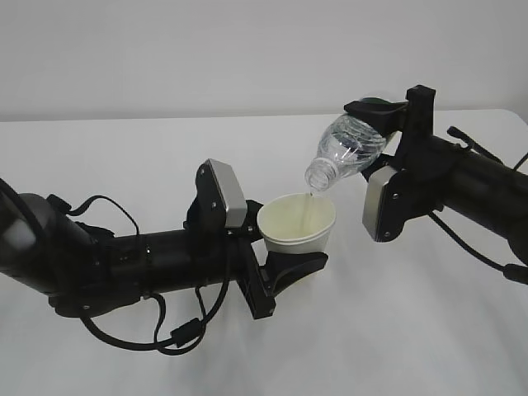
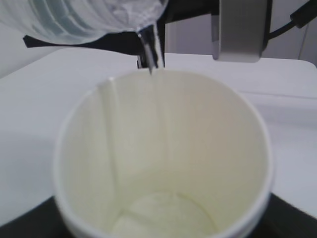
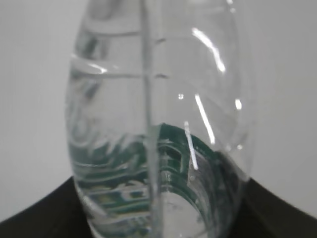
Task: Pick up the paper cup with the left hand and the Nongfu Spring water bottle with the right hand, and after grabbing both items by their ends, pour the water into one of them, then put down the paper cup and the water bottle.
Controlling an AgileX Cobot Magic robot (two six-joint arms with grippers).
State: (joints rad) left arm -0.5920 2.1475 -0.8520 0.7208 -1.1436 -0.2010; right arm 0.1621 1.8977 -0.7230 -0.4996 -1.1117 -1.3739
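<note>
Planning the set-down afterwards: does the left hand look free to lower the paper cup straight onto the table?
Probably yes: the table under the paper cup and left hand looks bare.

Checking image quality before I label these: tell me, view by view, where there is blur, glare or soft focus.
Exterior view: even, soft light, faint shadows on the table, all fairly sharp. Left wrist view: the paper cup is slightly soft, the Nongfu Spring water bottle above it blurred. Right wrist view: the bottle fills the frame out of focus, with bright glare streaks on the plastic and its green label distorted through it.
</note>
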